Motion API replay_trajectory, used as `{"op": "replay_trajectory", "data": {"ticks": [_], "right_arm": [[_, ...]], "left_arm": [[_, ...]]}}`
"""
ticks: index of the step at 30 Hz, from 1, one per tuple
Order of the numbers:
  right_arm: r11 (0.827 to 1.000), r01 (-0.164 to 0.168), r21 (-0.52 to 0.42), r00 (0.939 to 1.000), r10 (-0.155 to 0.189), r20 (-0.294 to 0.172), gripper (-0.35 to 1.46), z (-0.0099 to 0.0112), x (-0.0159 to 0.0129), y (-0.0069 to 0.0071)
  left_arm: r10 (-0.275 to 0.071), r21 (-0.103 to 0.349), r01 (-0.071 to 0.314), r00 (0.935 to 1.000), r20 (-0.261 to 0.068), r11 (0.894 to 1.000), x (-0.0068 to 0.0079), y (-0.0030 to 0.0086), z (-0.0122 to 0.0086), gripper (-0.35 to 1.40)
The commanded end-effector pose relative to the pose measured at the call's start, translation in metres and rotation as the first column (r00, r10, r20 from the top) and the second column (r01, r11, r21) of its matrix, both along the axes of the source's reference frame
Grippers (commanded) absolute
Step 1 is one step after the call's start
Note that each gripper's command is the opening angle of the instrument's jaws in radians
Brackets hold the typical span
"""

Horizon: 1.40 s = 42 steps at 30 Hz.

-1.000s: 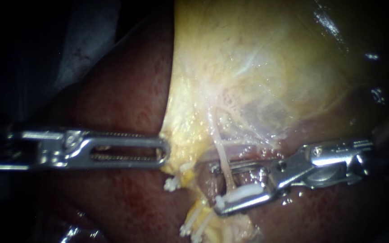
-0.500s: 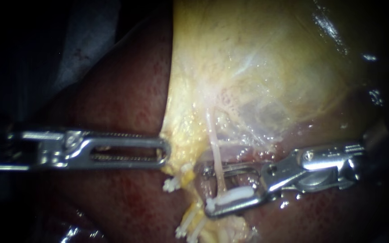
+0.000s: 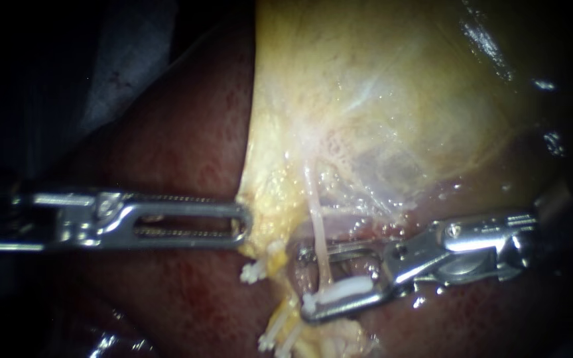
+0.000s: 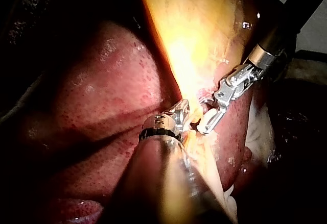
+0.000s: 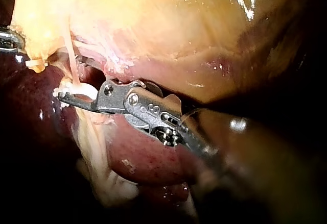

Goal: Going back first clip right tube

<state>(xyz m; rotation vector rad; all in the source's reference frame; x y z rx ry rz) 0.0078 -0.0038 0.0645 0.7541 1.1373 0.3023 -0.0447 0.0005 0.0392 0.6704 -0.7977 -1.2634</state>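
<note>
Left instrument (image 3: 239, 224), mid-left: jaws closed on gallbladder (image 3: 379, 99) edge. Right instrument (image 3: 308, 278), lower centre: jaws parted, right tube (image 3: 319, 232) running between them, white clip (image 3: 343, 292) lying along lower jaw.

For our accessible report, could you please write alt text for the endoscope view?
My right instrument holds its open jaws around a thin pale tube, a white clip along the lower jaw. My left instrument grips the yellow gallbladder edge beside the red liver.

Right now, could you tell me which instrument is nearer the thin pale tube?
Right: the right instrument straddles the tube; the left instrument grips the gallbladder beside it.
</note>
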Motion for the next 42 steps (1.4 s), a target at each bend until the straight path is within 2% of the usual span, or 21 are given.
{"op": "replay_trajectory", "data": {"ticks": [1,12,19,28,42], "right_arm": [[1.000,0.001,-0.001,1.0000,-0.001,0.000,0.55,0.0000,0.0000,0.0000],[1.000,0.008,0.008,1.0000,-0.008,-0.005,0.55,-0.0009,-0.0021,0.0008],[1.000,0.008,0.010,1.0000,-0.008,-0.005,0.56,-0.0014,-0.0021,0.0008],[1.000,0.004,0.009,1.0000,-0.004,-0.002,0.57,-0.0016,-0.0003,0.0004],[1.000,0.006,0.011,1.0000,-0.006,-0.004,0.57,-0.0018,-0.0011,0.0005]], "left_arm": [[0.000,0.000,0.000,1.0000,0.000,1.000,0.0000,0.0000,0.0000,-0.35],[0.001,0.000,-0.001,1.0000,0.000,1.000,0.0001,0.0001,0.0001,-0.35],[0.001,-0.001,-0.001,1.0000,0.000,1.000,0.0000,0.0001,0.0003,-0.35],[0.002,0.000,-0.002,1.0000,0.001,1.000,-0.0001,0.0000,0.0004,-0.35],[0.002,0.000,-0.002,1.0000,0.001,1.000,-0.0001,0.0000,0.0003,-0.35]]}}
